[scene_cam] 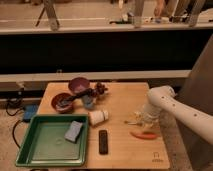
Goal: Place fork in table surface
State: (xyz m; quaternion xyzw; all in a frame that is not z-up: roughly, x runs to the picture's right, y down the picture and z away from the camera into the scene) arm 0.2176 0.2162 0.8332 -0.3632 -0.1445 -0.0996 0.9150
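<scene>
The light-brown wooden table surface [122,102] has a small dark logo mark [157,161] near its front right corner. A slim orange-red object, apparently a chili pepper, lies on the table's right side. My gripper [146,123], at the end of the white arm [172,105] reaching in from the right, hangs just above and behind the pepper. It does not touch the pepper. A small yellowish item [132,120] lies just left of the gripper.
A green tray [37,147] with a blue-grey sponge [73,131] fills the front left. Two dark red bowls [78,86] [62,101], a small blue bowl [88,101] and a dark clump [101,89] stand at the back left. A white cup [98,116] lies mid-table, with a black bar [103,141] in front of it.
</scene>
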